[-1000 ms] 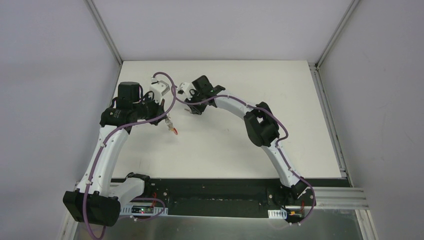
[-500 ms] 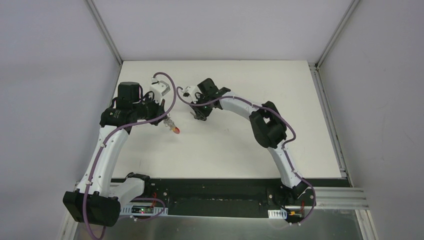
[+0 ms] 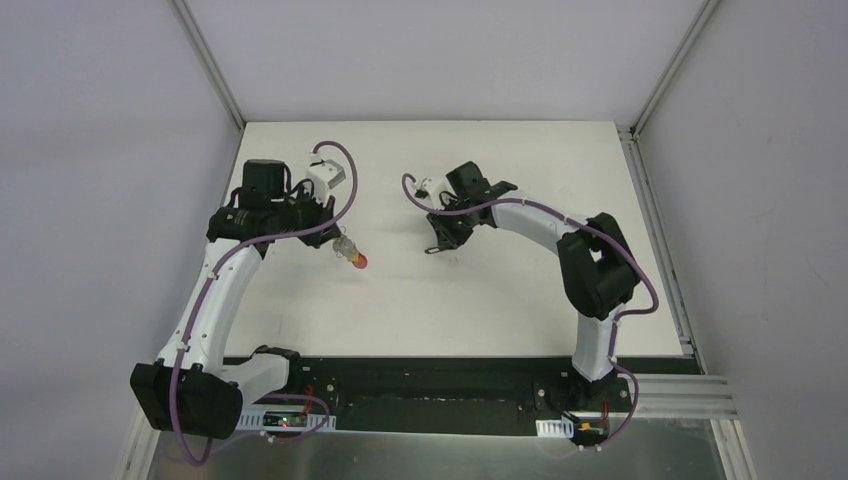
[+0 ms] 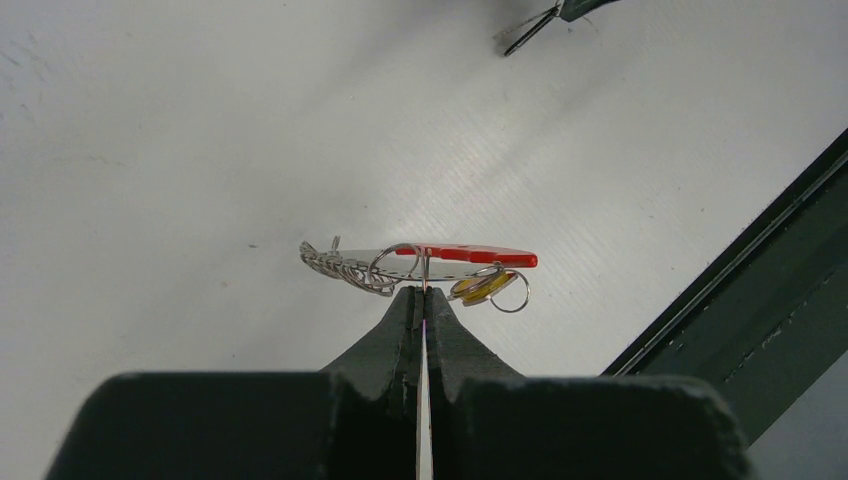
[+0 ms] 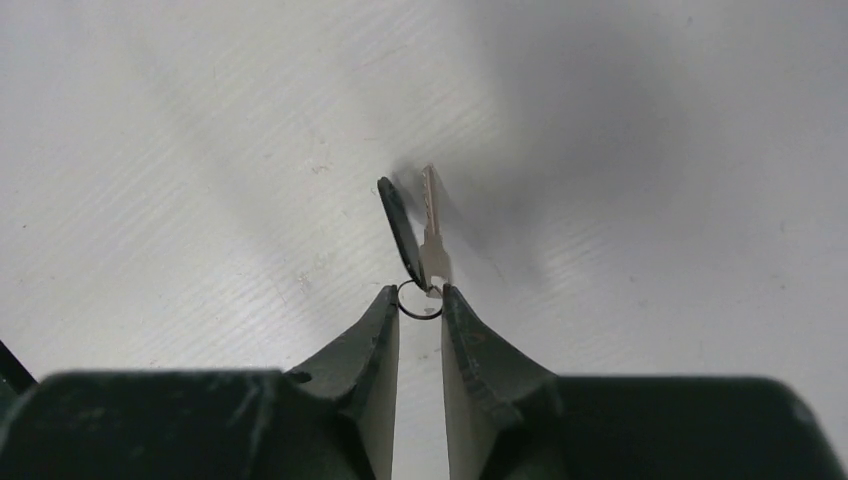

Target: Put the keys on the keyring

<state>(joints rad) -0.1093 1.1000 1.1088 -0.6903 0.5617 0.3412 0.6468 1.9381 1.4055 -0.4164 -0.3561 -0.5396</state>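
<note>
Top external view: I see the white table [image 3: 480,300] with both arms reaching over its far half, well apart. My left gripper [image 4: 422,296] is pinched tight on a wire loop of the keyring [image 4: 470,254], whose red band sits level above the table. My right gripper [image 5: 420,300] is narrowed onto the small ring of the key [image 5: 432,235], which hangs just beyond the fingertips.

One camera looks down from above; both wrist cameras (close-up) share its table [image 3: 500,300].
</note>
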